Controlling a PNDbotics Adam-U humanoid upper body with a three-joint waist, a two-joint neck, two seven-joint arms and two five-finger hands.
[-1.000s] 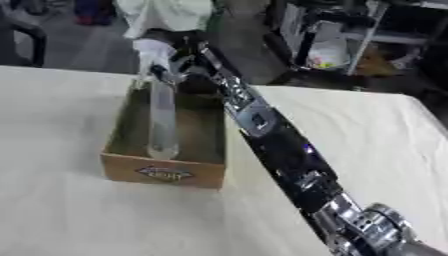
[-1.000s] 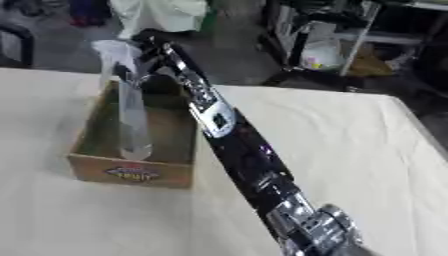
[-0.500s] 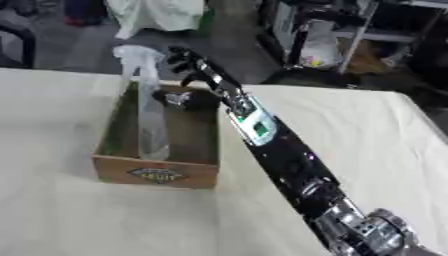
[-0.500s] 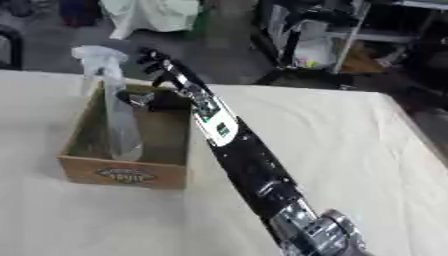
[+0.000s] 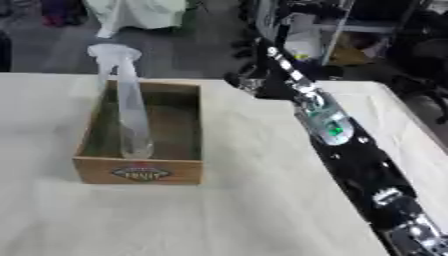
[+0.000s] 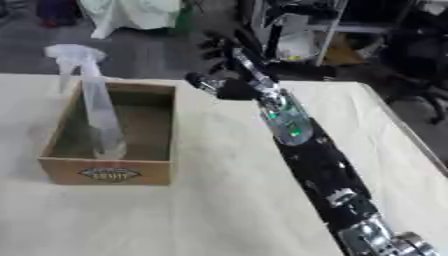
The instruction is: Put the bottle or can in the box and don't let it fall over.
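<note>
A tall clear spray bottle stands upright in the left half of the wooden box, its white spray head well above the rim. Nothing touches it. My right hand hovers over the table's far edge, to the right of the box and apart from it. Its dark fingers look relaxed and hold nothing. The black and silver arm runs down to the lower right corner. My left hand shows in neither view.
A cream cloth covers the table. Past its far edge stand a metal shelf rack and a white cloth-draped shape on the dark floor. The box's right half holds nothing.
My right hand has let go of the spray bottle and drawn back to the right, out of the box. The bottle stays standing. The camera has also shifted.
</note>
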